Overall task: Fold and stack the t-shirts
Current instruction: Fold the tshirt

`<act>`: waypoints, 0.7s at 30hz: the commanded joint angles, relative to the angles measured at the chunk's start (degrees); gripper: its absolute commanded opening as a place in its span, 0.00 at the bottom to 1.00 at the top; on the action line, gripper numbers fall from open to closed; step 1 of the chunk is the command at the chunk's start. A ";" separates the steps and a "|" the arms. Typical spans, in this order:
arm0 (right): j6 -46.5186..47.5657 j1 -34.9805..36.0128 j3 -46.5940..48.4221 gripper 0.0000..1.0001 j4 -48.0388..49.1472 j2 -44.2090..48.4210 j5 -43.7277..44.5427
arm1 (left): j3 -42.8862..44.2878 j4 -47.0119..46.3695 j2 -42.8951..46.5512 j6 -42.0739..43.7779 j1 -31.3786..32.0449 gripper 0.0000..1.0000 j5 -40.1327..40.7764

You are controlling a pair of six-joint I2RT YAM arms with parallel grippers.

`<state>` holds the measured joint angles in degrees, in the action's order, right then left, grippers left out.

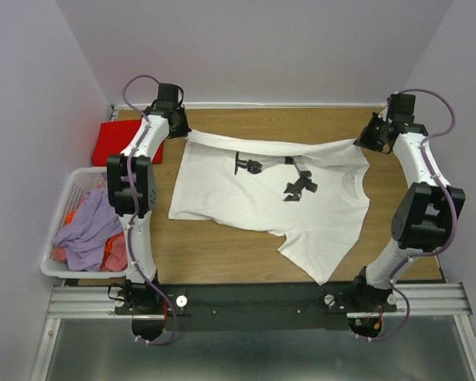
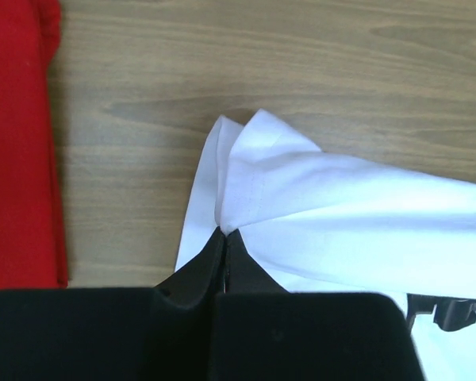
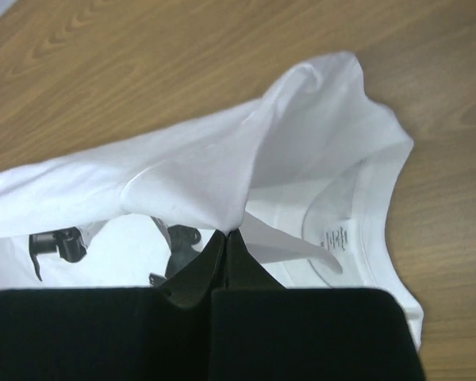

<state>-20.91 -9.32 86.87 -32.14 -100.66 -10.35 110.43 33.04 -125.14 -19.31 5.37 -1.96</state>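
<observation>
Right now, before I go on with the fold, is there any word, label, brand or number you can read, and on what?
No text is readable.
Neck label inside the white t-shirt collar: too small and blurred to read.
Black chest print: a graphic, no letters made out.
Red t-shirt: no text visible.

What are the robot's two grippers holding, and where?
Both hold the white t-shirt along its far edge: the left gripper pinches its left end, the right gripper pinches a fold beside the collar.

White t-shirt (image 1: pixel 301 214), black print (image 1: pixel 300 186); red t-shirt (image 1: pixel 117 143); white basket (image 1: pixel 63 198), lilac cloth (image 1: pixel 87 230); brown woodgrain table (image 1: pixel 222 254).
</observation>
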 commanded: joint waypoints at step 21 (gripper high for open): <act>-1.42 -3.77 -10.32 0.00 -2.22 -5.34 -1.78 | -15.60 -4.03 5.34 -1.34 -0.18 0.00 4.33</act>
<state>-22.11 -12.75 76.07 -33.63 -106.69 -12.08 96.05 30.52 -124.36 -19.86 5.37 0.34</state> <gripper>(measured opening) 0.006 0.009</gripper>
